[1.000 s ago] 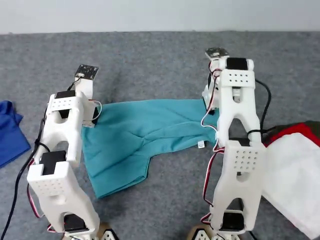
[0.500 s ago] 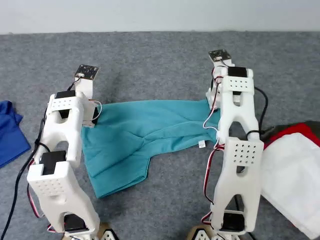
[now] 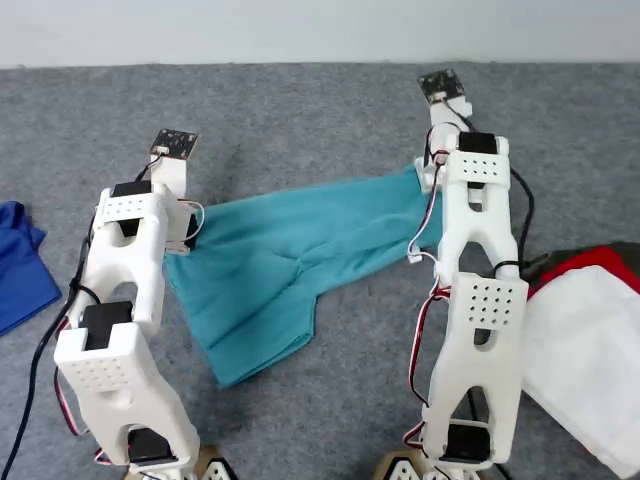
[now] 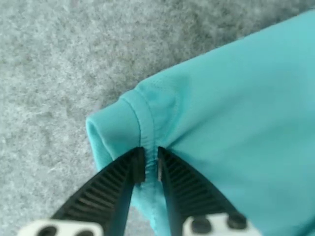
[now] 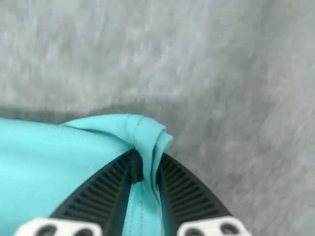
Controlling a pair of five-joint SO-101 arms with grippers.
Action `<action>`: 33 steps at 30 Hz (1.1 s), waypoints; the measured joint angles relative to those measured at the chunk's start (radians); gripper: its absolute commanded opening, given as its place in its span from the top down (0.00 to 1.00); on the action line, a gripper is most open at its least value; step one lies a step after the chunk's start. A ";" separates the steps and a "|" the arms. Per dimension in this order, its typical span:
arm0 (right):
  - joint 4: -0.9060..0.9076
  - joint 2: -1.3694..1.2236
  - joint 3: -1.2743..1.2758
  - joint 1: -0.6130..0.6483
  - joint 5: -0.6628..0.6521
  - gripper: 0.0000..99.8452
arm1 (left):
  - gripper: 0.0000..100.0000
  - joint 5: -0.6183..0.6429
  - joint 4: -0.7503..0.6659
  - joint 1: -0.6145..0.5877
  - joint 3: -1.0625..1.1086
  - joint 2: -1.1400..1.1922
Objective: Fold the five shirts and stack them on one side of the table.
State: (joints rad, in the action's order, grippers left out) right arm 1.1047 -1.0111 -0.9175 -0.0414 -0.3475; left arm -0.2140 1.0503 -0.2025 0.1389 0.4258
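Note:
A teal shirt (image 3: 290, 265) lies stretched across the grey carpet between my two arms. My left gripper (image 4: 147, 164) is shut on the shirt's hemmed corner (image 4: 142, 123) at its left end. My right gripper (image 5: 145, 172) is shut on a bunched fold of the teal shirt (image 5: 142, 132) at its right end, which is raised toward the far side. In the high view the left gripper (image 3: 183, 235) and right gripper (image 3: 432, 180) sit at opposite ends of the cloth. A sleeve or flap (image 3: 260, 345) trails toward the near edge.
A blue shirt (image 3: 20, 265) lies at the left edge. A pile with a white shirt (image 3: 590, 350) over a red one (image 3: 590, 262) and a dark one sits at the right. The grey carpet (image 3: 300, 120) covers the far side.
My right gripper has moved away toward the far side with the shirt's right end, pulling the cloth taut and slanted. The left arm has stayed where it was.

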 measured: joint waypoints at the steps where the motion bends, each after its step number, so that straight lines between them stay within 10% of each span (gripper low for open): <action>1: -0.018 0.000 0.000 0.000 0.000 0.98 | 0.95 0.000 0.000 0.000 0.000 0.000; 8: 0.048 0.000 -0.026 -0.009 -0.003 0.75 | 0.95 0.000 0.000 0.000 0.000 0.000; 19: 0.637 0.106 -0.440 -0.028 0.000 0.75 | 0.95 0.000 0.000 0.000 0.000 0.000; 33: 0.646 0.377 0.334 0.144 0.048 0.75 | 0.95 0.000 0.000 0.000 0.000 0.000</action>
State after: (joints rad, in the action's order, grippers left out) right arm 1.7507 -0.6337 -0.5831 0.1028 -0.3000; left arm -0.2140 1.0503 -0.2025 0.1389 0.4258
